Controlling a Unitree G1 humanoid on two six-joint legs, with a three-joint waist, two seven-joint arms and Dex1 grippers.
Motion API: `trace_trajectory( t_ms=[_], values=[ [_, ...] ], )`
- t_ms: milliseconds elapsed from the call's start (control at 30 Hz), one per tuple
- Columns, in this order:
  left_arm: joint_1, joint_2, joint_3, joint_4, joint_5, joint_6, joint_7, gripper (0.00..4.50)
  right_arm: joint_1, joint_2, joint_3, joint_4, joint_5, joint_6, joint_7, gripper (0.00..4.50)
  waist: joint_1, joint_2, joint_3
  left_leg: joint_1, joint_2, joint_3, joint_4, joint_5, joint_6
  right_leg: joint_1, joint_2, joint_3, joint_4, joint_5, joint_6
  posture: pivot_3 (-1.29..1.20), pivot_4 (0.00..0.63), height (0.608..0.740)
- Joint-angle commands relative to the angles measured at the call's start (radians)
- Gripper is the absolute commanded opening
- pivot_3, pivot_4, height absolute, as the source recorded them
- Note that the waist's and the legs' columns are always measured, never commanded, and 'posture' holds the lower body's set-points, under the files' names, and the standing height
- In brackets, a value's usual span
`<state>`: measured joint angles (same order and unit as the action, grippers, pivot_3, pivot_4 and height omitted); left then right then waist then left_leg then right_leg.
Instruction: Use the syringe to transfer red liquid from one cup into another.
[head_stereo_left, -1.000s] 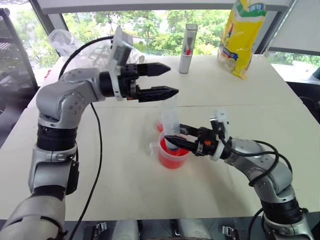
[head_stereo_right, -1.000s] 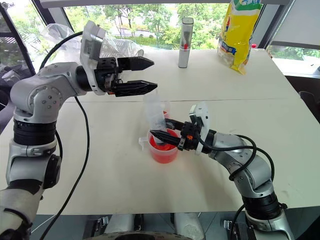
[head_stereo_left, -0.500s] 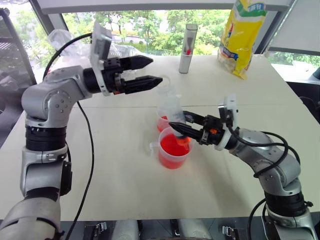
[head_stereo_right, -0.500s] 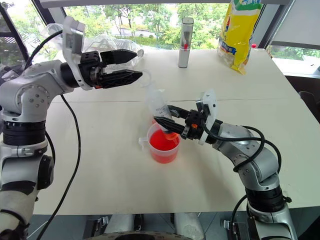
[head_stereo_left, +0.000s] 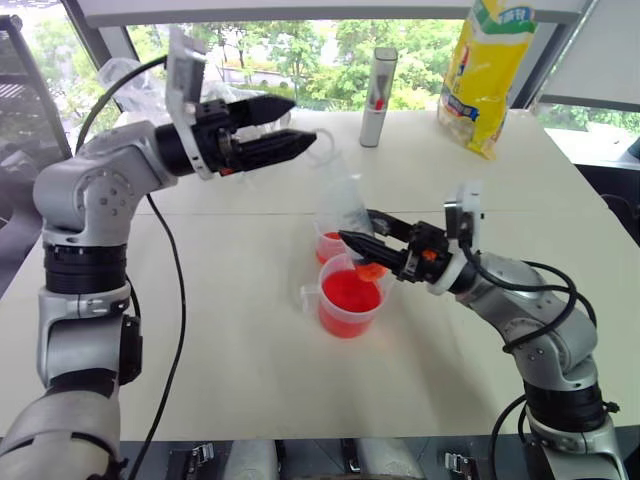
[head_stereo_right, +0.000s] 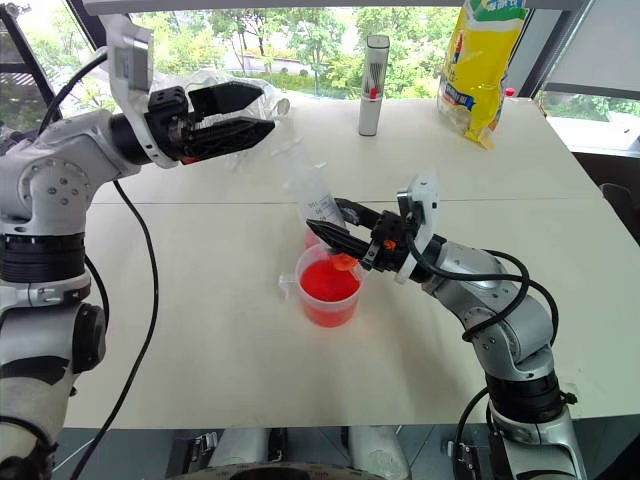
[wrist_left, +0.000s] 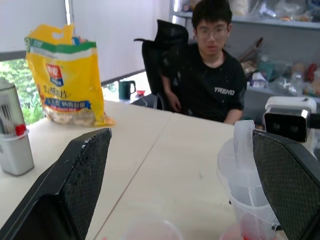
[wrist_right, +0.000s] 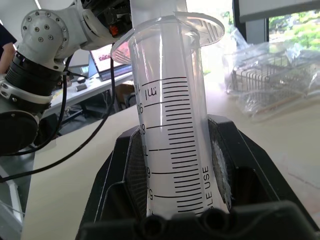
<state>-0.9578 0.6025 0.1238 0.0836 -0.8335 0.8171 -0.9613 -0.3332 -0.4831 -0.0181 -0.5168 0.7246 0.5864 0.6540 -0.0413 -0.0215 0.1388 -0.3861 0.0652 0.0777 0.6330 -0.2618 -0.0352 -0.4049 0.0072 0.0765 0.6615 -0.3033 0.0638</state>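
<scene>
table (head_stereo_left: 250, 380) white, windows behind; right gripper (head_stereo_left: 362, 250) clamps syringe (head_stereo_left: 340, 200), left gripper (head_stereo_left: 285, 125) wide.

— What do we see at the far edge of the white table (head_stereo_left: 250, 380)?

— We see a grey upright tube (head_stereo_left: 377, 96) with a red mark, and to its right a yellow bag (head_stereo_left: 487, 72) standing tall. At the far left corner lies crumpled clear plastic wrap (head_stereo_right: 232, 82).

— And past the table?

— We see a person in a black shirt (wrist_left: 212, 85) seated on a black chair (wrist_left: 162, 50), with a dark mug (wrist_left: 125, 90) nearby.
</scene>
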Motion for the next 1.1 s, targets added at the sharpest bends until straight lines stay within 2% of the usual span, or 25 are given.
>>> trace_trajectory(
  t_ms=[33,200,300,500,700,867,1000,1100],
  values=[
    [-0.054,0.009,0.171,-0.004,-0.135,0.068,0.078,4.44,0.019,-0.010,0.015,-0.052,0.015,-0.005,0.029,1.40,-0.003,0.000,0.000,0.000,0.000,0.000,0.000,0.000,0.000,0.000,0.000,0.000,0.000,0.000,0.000,0.00,0.150,0.740],
    [0.019,0.015,0.157,-0.101,-0.252,0.189,0.055,4.44,0.014,-0.013,0.026,-0.047,0.011,-0.010,0.031,1.40,-0.005,0.000,0.000,0.001,0.001,0.000,0.000,0.000,0.000,0.000,0.001,0.000,0.000,0.000,0.000,0.00,0.150,0.740],
    [0.061,0.037,0.136,-0.146,-0.262,0.217,0.030,4.44,0.009,-0.010,0.031,-0.045,0.009,-0.011,0.032,1.40,-0.002,0.000,0.000,0.001,0.001,0.000,0.000,0.000,-0.001,0.000,0.000,0.000,0.001,0.000,0.000,0.00,0.150,0.740],
    [0.063,0.058,0.141,-0.116,-0.235,0.200,0.035,4.44,0.001,0.005,0.040,-0.041,0.007,-0.014,0.026,1.40,-0.001,-0.001,0.000,0.002,0.000,0.000,0.000,0.001,-0.002,0.001,-0.001,0.000,0.001,0.000,0.000,0.00,0.150,0.740],
    [-0.002,0.096,0.170,0.035,-0.123,0.085,0.055,4.44,-0.012,0.030,0.040,-0.032,0.002,-0.023,0.016,1.40,-0.004,-0.001,0.000,0.002,0.000,0.000,-0.001,0.001,-0.002,0.001,0.000,-0.001,0.001,0.000,0.000,0.00,0.150,0.740],
    [0.004,0.103,0.165,0.067,-0.085,0.048,0.043,4.44,-0.028,0.040,0.023,-0.033,0.011,-0.018,0.008,1.40,-0.001,-0.001,0.000,0.001,0.000,0.000,-0.001,0.001,-0.002,0.000,0.000,-0.001,0.000,0.000,0.000,0.00,0.150,0.740],
    [0.012,0.093,0.166,0.059,-0.082,0.045,0.043,4.44,-0.091,0.041,-0.020,-0.014,0.050,-0.004,-0.010,1.40,-0.001,-0.001,0.000,0.001,0.000,0.001,-0.001,0.001,-0.002,0.000,-0.001,-0.001,0.000,0.000,0.000,0.00,0.150,0.740],
    [0.019,0.078,0.161,0.048,-0.079,0.041,0.050,4.44,-0.198,0.041,-0.049,0.073,0.053,-0.017,-0.004,1.40,-0.003,-0.001,0.000,0.001,0.000,0.001,-0.001,0.001,-0.002,0.000,-0.001,-0.001,0.001,0.000,0.000,0.00,0.150,0.740]
  ],
)
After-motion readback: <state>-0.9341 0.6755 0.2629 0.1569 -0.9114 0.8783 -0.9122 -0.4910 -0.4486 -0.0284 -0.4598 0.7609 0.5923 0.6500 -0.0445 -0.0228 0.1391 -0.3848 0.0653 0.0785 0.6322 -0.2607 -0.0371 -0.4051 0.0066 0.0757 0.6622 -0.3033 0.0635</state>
